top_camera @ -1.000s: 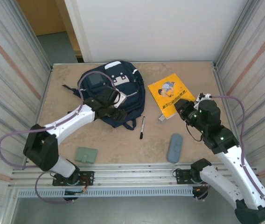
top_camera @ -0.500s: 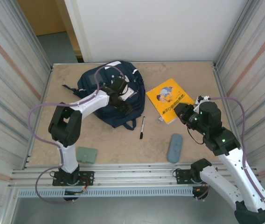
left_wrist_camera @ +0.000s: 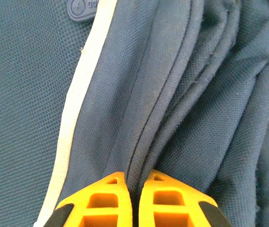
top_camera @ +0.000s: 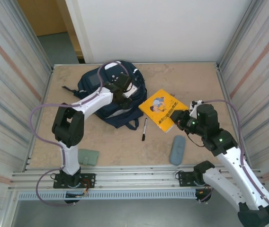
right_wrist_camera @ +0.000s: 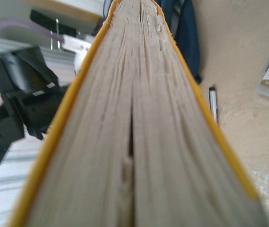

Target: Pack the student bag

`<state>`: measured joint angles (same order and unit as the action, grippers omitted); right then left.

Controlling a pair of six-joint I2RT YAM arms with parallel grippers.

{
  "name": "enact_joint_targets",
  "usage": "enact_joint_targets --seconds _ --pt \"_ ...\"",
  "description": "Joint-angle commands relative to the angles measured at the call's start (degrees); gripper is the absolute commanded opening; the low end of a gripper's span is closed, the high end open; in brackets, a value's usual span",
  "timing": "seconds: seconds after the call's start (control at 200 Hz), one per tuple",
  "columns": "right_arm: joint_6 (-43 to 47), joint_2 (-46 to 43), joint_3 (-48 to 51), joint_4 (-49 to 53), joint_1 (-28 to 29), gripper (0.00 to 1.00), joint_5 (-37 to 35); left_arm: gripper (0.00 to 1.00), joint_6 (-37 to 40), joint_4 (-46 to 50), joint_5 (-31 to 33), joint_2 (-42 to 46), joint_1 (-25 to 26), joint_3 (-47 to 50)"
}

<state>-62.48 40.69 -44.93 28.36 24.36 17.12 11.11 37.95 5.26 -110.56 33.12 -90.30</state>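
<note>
**Soft bag pinched at a fold, book held ready**

The student bag point(top_camera: 91, 84), a large navy blue fabric backpack with white patches, lies flat at about 11 o'clock on the tan counter point(top_camera: 210, 85). It looks limp and light. The cloth creases into loose folds point(left_wrist_camera: 196, 118), so it will probably sag and drag rather than lift as one piece. A seam, zip edge or strap would likely give a surer hold than the flat panel.

The left gripper point(top_camera: 125, 92) sits on the bag's 3 o'clock side. Its orange jaws point(left_wrist_camera: 134, 191) are pressed together on a thin ridge of the fabric.

At 3 o'clock from the bag, the right gripper point(top_camera: 184, 118) pinches a stiff yellow paperback book point(top_camera: 160, 106) by one edge. The book's pages point(right_wrist_camera: 134, 118) face the wrist camera.

Whether the bag's main compartment is unzipped cannot be told, because the left arm crosses it. How deep the pinch goes is cut off at the frame's bottom. The right jaws are hidden behind the book.
</note>
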Motion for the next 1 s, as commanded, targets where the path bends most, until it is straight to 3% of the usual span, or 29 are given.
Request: enact_joint_targets --seconds 0.0,0.135,0.261,0.376,0.501,0.641,0.877,0.997 --pt "3.91 1.94 -0.05 -1.03 -0.19 0.0 8.19 0.0 -0.46 2.49 -0.01 5.52 0.42 -5.25" --pt "4.77 7.0 0.41 -1.48 0.14 0.0 18.02 0.0 -0.95 2.82 2.78 8.6 0.44 -7.99" --pt "4.53 8.82 1.46 -4.51 2.66 0.0 17.83 0.0 -2.65 3.5 5.83 11.0 0.72 -10.85" --pt "6.42 10.72 1.9 -10.34 4.88 0.01 12.63 0.0 -2.47 0.3 4.41 13.81 1.5 -9.64" --pt "3.63 18.64 2.74 -22.03 5.49 0.0 11.83 0.0 -3.48 0.01 5.27 15.03 2.84 -10.33" --pt "6.68 26.26 0.3 -31.38 10.61 0.0 0.88 0.0 -5.08 -0.86 2.51 16.38 2.91 -10.06" --pt "5.07 40.95 -4.22 -46.18 11.91 0.0 -12.76 0.0 -6.93 -1.51 1.65 17.09 2.91 -9.7" --pt "2.79 50.45 -10.22 -51.96 11.17 0.0 -11.44 0.0 -7.45 -1.12 1.82 17.51 2.92 -9.53"
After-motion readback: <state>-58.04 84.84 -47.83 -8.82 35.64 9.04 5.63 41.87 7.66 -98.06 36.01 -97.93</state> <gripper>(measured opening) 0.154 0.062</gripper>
